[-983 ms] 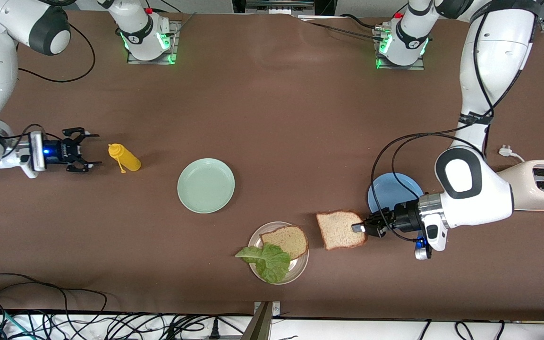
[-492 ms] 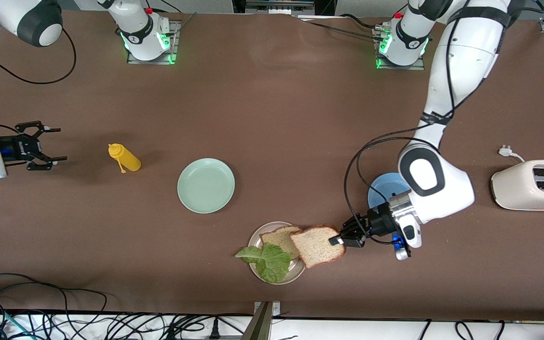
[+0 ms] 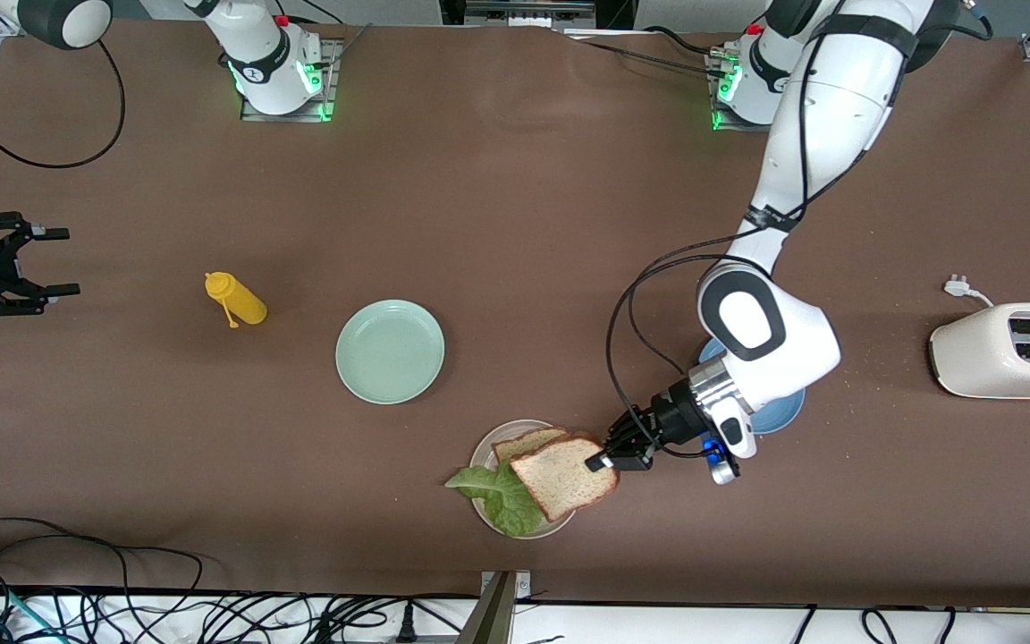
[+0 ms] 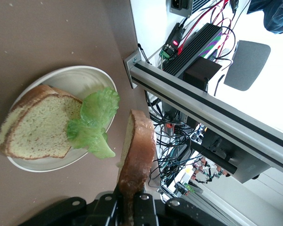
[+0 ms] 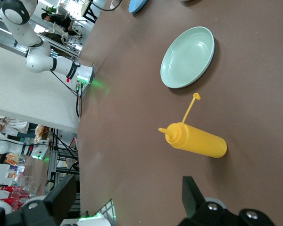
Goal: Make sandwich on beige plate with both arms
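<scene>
- Gripping a bread slice by its crust, the left gripper has its fingers clamped shut, holding it over the beige plate.
- From the left wrist view, that slice stands edge-on above the plate, where another slice and a lettuce leaf lie.
- At the right arm's end of the table, the right gripper is backing away, fingers spread wide and empty.
- Its wrist view shows the yellow bottle just ahead, with the mint-green plate farther out.
</scene>
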`<state>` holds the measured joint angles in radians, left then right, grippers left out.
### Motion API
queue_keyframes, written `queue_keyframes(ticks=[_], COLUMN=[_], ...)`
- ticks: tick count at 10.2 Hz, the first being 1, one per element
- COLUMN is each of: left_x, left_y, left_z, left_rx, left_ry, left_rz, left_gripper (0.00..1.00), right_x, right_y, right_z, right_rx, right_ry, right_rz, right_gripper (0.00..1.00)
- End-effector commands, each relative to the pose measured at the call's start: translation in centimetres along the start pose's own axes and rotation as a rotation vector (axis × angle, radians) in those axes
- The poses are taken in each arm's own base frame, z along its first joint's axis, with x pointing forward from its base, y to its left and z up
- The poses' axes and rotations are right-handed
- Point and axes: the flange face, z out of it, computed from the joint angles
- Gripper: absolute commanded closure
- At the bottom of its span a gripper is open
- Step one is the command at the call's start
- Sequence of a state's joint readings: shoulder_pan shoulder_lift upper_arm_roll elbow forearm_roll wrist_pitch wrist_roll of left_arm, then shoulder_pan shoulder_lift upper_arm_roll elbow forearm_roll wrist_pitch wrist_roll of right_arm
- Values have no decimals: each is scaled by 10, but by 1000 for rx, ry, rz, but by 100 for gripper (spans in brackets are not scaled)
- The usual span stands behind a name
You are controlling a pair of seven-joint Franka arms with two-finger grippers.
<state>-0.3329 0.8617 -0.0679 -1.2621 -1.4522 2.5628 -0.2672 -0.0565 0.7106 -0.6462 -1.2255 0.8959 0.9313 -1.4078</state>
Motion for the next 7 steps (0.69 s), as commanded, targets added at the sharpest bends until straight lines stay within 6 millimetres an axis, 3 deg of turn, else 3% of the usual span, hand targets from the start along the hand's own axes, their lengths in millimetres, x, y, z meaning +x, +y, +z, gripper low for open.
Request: queue_keyframes(ticks=[1,2,5,7], left_x=[0,-6,-10,-10], left_y=[3,-2,-16,-24], left_z=[25,40,56,66], left_rx=[-52,-51,-47,-45], left_ry=[8,8,50,64], left_rz=[2,16,29,34], left_gripper=[100,100,100,100], right_x=[22,42,105,125], right_y=[-27,-46,-106,-124], right_z=[-8,-12,0,10], right_rx=[-30,-53,-199,-276], right_ry=[-44,-71,-185,-215], right_rz=[127,186,471,613], right_gripper=[0,0,0,0])
